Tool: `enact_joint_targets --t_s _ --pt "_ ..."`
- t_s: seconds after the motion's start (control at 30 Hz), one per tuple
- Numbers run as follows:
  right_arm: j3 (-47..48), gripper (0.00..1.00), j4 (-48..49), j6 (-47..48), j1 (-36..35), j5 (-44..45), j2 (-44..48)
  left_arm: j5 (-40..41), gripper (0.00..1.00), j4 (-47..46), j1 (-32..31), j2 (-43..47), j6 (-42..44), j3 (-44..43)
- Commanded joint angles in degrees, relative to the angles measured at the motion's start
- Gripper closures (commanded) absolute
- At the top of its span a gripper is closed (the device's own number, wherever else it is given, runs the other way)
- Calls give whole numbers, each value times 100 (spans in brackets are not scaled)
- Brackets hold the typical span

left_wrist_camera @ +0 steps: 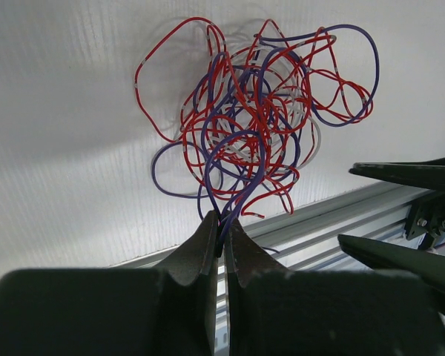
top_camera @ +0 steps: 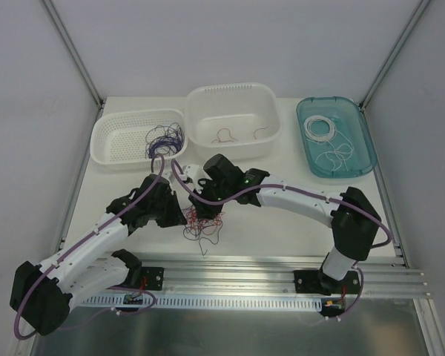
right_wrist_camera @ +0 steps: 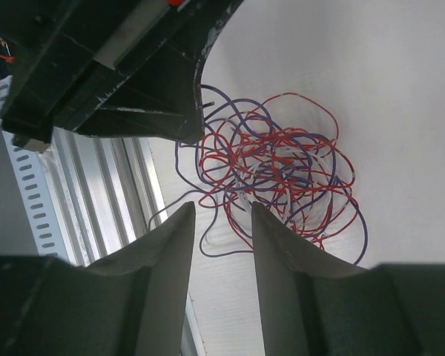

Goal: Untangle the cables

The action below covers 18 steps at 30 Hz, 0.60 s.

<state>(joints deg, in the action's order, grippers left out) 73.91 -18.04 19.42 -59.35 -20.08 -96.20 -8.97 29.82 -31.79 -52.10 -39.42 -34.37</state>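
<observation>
The cables are a loose tangle of thin red, purple and white wires lying on the white table near its front rail. In the left wrist view the tangle spreads ahead of my left gripper, which is shut on a few purple strands at the clump's near edge. My right gripper hovers over the tangle with its jaws apart and nothing pinched between them; a purple loop lies on the table below the gap. From above, the left gripper and the right gripper meet at the clump.
At the back stand a white perforated basket with purple wires, a white tub with red wires, and a teal tray with white wires. An aluminium rail runs along the front edge.
</observation>
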Motion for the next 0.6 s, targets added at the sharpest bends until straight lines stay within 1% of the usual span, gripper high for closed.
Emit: enact_joint_targets --t_s 0.0,0.2,0.57 --pt "229 60 -156 413 -50 -400 -223 -122 100 -82 15 -29 66 -228" --pt "142 61 -121 598 -50 -436 -478 -105 100 -73 15 -46 40 -210" --pt "-122 61 29 721 -50 -269 -636 -35 100 -73 24 -108 39 -237"
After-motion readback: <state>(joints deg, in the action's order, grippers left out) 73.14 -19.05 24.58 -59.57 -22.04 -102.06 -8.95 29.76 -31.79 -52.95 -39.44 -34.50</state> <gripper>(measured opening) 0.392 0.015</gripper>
